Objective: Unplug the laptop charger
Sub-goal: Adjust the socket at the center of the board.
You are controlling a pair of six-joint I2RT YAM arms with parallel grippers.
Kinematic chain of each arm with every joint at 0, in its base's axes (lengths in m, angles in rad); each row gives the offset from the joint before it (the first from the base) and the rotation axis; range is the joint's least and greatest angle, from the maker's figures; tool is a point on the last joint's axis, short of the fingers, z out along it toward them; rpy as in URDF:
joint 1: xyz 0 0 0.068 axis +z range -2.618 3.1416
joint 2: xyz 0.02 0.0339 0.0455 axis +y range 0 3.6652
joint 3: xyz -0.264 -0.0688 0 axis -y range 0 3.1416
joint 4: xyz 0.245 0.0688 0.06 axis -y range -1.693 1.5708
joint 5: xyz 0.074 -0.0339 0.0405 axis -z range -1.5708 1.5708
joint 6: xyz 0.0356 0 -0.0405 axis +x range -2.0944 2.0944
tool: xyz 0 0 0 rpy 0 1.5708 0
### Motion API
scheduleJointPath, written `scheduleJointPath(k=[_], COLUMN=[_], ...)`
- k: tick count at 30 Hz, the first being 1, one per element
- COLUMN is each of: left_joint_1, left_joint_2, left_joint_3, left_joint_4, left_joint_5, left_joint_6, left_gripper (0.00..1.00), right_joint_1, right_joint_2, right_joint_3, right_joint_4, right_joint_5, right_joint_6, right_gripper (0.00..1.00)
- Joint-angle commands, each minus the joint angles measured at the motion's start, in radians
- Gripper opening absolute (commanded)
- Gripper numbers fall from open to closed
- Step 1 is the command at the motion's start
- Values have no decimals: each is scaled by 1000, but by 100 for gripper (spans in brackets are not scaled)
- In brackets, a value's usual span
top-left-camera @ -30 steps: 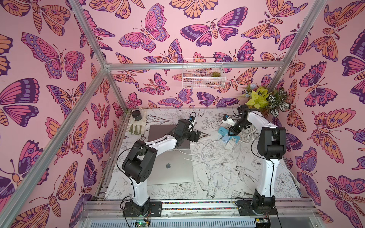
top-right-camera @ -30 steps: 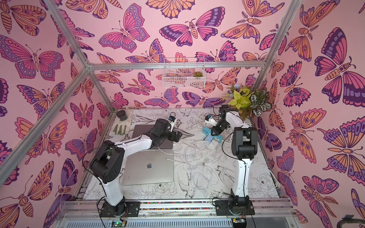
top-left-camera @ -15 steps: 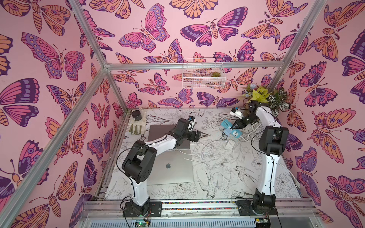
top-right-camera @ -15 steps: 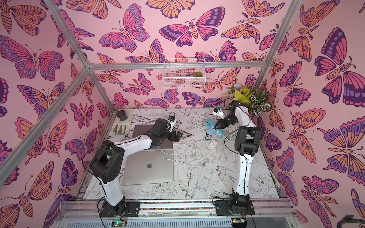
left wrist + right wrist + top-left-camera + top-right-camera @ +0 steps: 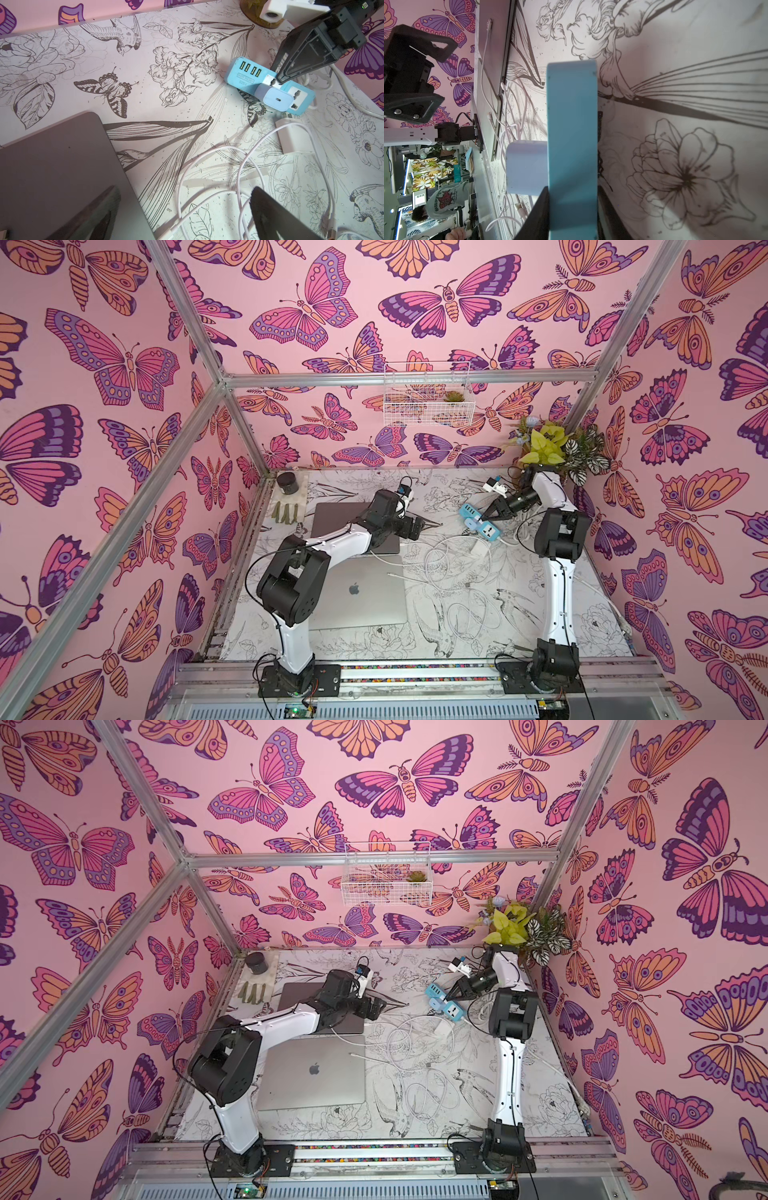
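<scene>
Right claw is down at the back of the bench, its dark fingers pinched onto the light-blue plastic power strip. The right wrist view shows the strip's edge sandwiched between them. A small pale lilac cube adapter sits plugged into the strip's face, right by the fingertips. And there's the white square laptop charger brick, lying flat on the bench just beside the strip's socket end, its thin white cable looping off in loose coils. Whether its prongs are in the strip, I can't tell from here. Left claw hangs spread wide, holding nothing, over the corner of the closed dark grey laptop and those coils. Nearer the arms' bases, a closed silver laptop with an apple logo lies flat, a white cable end resting on its lid.
</scene>
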Motion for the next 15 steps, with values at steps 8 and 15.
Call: scheduleJointPath(k=[8,15], left_joint_1=[3,3], left_joint_2=[25,27], left_joint_3=[26,18], left_joint_4=[-2,-2], left_joint_5=[23,21], left_joint_6=[-6,-9], left_gripper=[100,100], right_joint_1=[26,64], right_joint_2=[-124,-224], right_joint_3=[-163,-214], right_joint_4=[317,408], right_joint_5=[357,442], right_joint_6=[265,259], right_gripper=[46,66])
